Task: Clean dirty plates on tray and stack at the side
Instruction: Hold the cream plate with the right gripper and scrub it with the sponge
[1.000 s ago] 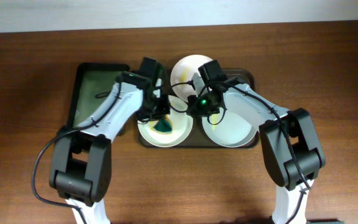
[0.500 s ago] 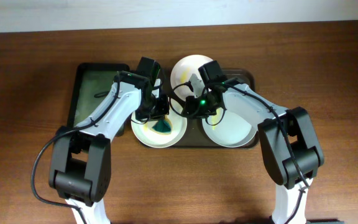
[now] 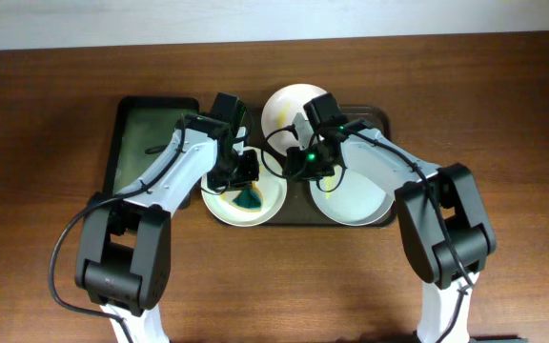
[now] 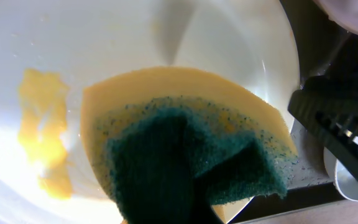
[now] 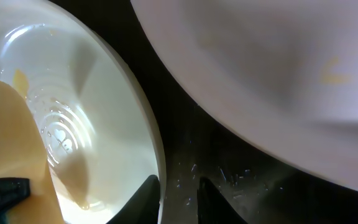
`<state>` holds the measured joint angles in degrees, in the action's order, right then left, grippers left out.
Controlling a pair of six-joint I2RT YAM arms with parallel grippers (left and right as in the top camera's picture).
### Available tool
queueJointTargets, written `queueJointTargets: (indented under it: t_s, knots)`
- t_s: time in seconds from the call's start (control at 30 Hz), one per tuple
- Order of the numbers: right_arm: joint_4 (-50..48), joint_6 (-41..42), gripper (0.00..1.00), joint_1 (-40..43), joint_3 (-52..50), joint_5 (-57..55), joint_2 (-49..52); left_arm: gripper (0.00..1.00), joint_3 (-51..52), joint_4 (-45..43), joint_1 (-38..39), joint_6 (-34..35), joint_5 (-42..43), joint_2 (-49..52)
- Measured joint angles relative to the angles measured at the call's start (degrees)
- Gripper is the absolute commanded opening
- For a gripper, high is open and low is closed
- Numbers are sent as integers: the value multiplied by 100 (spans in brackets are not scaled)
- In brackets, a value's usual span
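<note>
Left gripper (image 3: 240, 177): pinching a yellow-and-green sponge (image 4: 185, 155), pressed onto the near-left plate (image 4: 104, 37).
Right gripper (image 5: 178, 193): fingers narrowly apart at that plate's rim; cannot tell whether they grip it.
Smear (image 4: 42, 124): yellow, beside the sponge.
Tray (image 3: 381, 122): mid-tabletop (image 3: 46, 238), towards the far edge, carrying also the far plate (image 3: 284, 103) and near-right plate (image 3: 360, 200).

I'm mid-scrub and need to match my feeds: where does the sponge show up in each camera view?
Overhead: the sponge is left of centre, on the front-left plate.
Left wrist: it fills the centre and bottom, lying on that plate.
Right wrist: only its yellow edge shows, at the lower left.
Shared landmark: that same white plate, on the left in the right wrist view.
</note>
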<state>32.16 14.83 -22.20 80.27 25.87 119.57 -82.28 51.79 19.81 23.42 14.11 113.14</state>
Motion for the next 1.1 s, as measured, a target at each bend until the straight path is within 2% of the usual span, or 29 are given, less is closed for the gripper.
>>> queueJointTargets:
  t_s: [0.07, 0.13, 0.2, 0.77, 1.1]
  knots:
    - [-28, 24, 17, -20, 0, 7, 59, 0, 0, -7, 0, 0, 0, 2]
    - [-44, 39, 8, -66, 0, 15, 142, 0, 0, -26, 0, 0, 0, 0]
    - [-57, 55, 4, -90, 0, 9, 146, 0, 0, -26, 0, 0, -2, 2]
    - [260, 122, 4, -98, 138, -42, 157, 0, 249, -354, 42, 44, -7, 0]
    - [448, 131, 4, 166, 140, -52, 160, 0, 409, -643, 295, 190, -138, 0]
